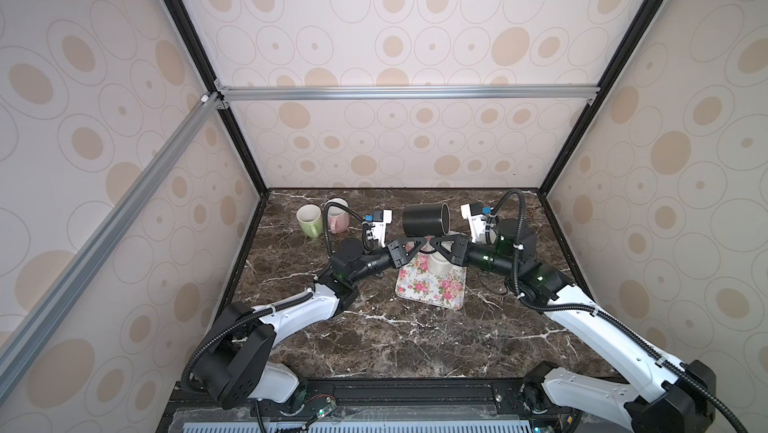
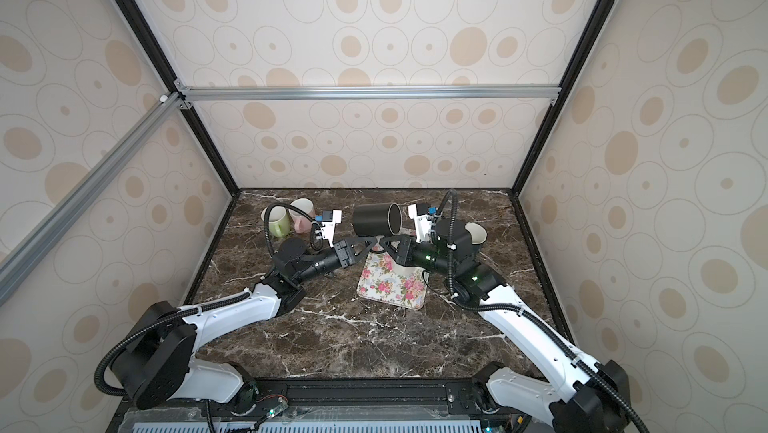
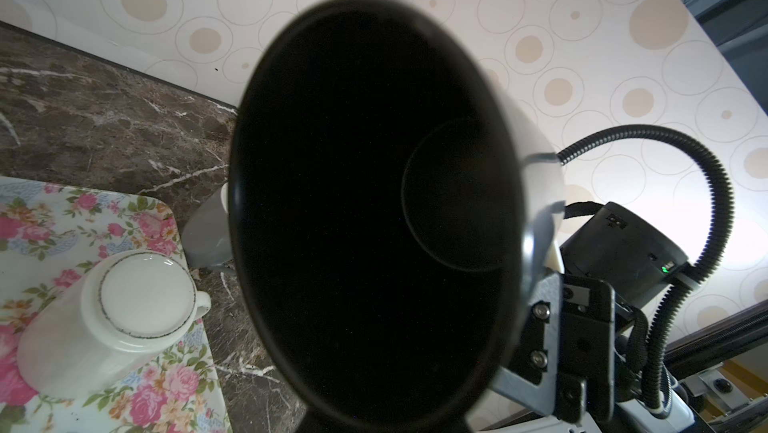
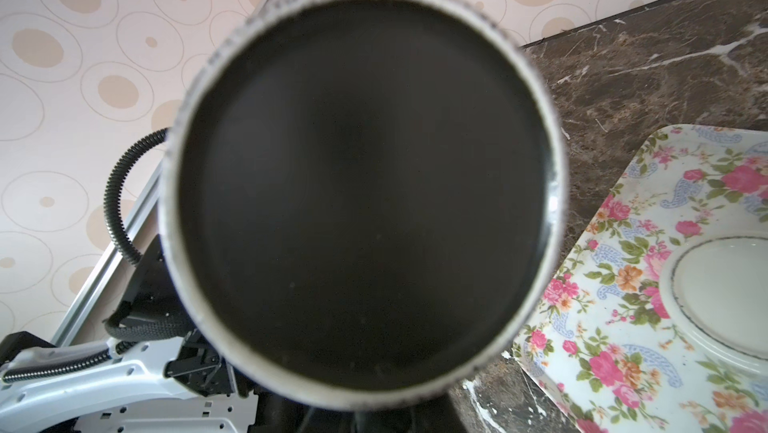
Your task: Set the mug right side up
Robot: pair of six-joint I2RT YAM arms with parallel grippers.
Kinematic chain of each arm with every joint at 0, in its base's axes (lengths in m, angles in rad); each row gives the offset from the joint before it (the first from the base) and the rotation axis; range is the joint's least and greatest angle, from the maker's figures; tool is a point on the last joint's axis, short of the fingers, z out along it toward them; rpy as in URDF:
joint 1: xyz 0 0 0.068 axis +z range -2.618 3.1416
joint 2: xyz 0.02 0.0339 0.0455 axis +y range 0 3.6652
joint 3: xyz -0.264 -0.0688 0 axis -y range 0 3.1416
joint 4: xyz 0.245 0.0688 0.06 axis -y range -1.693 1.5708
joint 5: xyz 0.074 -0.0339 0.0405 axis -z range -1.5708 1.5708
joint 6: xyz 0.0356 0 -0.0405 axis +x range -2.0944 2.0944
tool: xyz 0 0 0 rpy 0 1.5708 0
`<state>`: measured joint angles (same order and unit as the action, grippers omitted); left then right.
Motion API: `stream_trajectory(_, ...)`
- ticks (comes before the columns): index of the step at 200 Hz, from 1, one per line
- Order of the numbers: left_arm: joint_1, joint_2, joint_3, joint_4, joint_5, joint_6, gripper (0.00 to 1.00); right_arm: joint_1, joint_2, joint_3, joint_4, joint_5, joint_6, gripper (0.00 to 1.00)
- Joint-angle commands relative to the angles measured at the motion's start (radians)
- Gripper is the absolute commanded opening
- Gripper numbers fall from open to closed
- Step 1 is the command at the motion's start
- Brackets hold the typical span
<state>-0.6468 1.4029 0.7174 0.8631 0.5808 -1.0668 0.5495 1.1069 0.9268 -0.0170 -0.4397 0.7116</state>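
A black mug point(image 1: 424, 219) hangs on its side above the far middle of the marble table in both top views point(image 2: 374, 219). My left gripper point(image 1: 420, 240) and right gripper point(image 1: 434, 240) meet tip to tip at its underside, each with its fingers drawn together on the mug. The left wrist view looks into the mug's point(image 3: 374, 210) dark hollow, and a finger of the right gripper lies against its edge. The right wrist view faces a round end of the mug point(image 4: 361, 186) ringed by a pale rough band. The mug hides each gripper's own jaws in its wrist view.
A white mug point(image 3: 116, 306) stands upside down on a floral tray point(image 1: 428, 291) just below the grippers. A green mug point(image 1: 309, 219) and a pink mug point(image 1: 337, 215) stand upright at the far left. Another pale mug point(image 2: 476, 233) sits behind the right arm.
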Motion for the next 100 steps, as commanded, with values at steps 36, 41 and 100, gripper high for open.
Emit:
stream_trajectory(36, -0.012, -0.108, 0.105, -0.119, -0.019, 0.170, 0.00, 0.007, 0.049, -0.006, -0.008, -0.054, -0.015, 0.00)
stream_trajectory(41, -0.013, -0.109, 0.110, -0.127, -0.017, 0.175, 0.00, 0.007, 0.053, -0.001, -0.008, -0.053, -0.017, 0.00)
stream_trajectory(100, -0.013, -0.140, 0.113, -0.178, -0.032, 0.193, 0.00, 0.008, 0.101, 0.026, 0.019, -0.065, -0.009, 0.01)
